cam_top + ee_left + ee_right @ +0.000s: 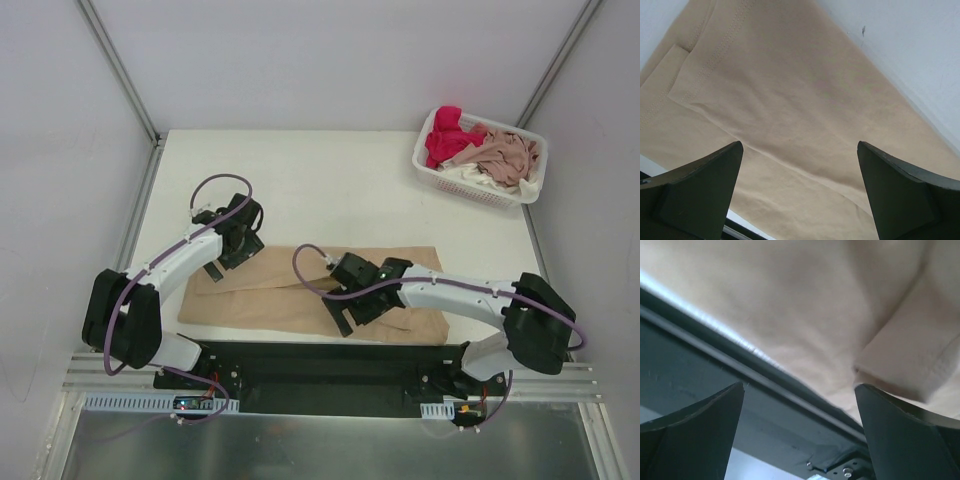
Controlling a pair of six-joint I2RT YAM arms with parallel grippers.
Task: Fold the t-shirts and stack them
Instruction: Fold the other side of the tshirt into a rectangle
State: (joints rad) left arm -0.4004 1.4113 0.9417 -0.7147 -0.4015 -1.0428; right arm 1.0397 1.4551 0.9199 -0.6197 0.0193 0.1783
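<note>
White matte tabletop lies under me. My left gripper hangs spread wide and empty over the soft tan t-shirt, folded into a long flat band with stitched hems. My right gripper, equally spread, holds nothing above the band's near edge. Far right, a lattice basket holds crumpled t-shirts.

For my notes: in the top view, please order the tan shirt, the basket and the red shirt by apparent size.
Largest: tan shirt
Then: basket
Smallest: red shirt, judged only by its visible part, as it lies partly buried.
</note>
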